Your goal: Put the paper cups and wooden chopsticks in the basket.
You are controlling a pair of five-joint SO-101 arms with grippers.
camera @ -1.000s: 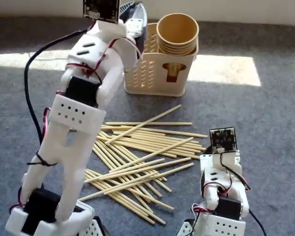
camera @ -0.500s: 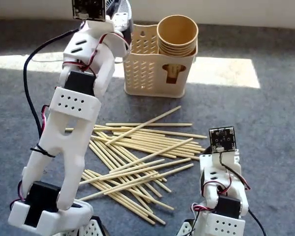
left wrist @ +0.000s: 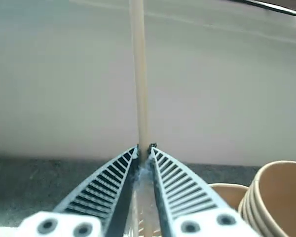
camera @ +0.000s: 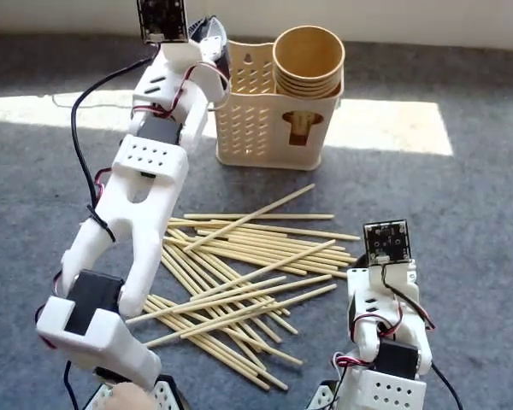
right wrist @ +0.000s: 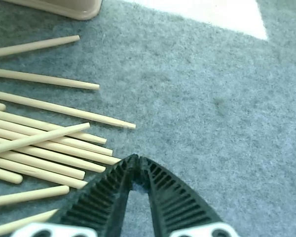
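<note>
My left gripper [left wrist: 144, 148] is shut on one wooden chopstick [left wrist: 139, 74], which stands straight out beyond the fingertips. In the high view the left gripper [camera: 212, 36] is held high at the back, just beside the left rim of the cream basket [camera: 274, 128]. A stack of paper cups [camera: 309, 56] stands in the basket's right half, and the cups [left wrist: 278, 197] also show off to one side of my left gripper. Several chopsticks [camera: 239, 273] lie scattered on the grey carpet. My right gripper [right wrist: 138, 161] is shut with nothing in it, low over the carpet beside the chopsticks [right wrist: 44, 143].
The right arm [camera: 385, 342] sits folded at the front right. Bare grey carpet [camera: 462, 222] lies right of the pile. A pale wall runs along the back behind the basket.
My left gripper has drawn leftward from above the basket's left part to just beside its rim, and the arm's lower links have swung right. The right arm has kept still.
</note>
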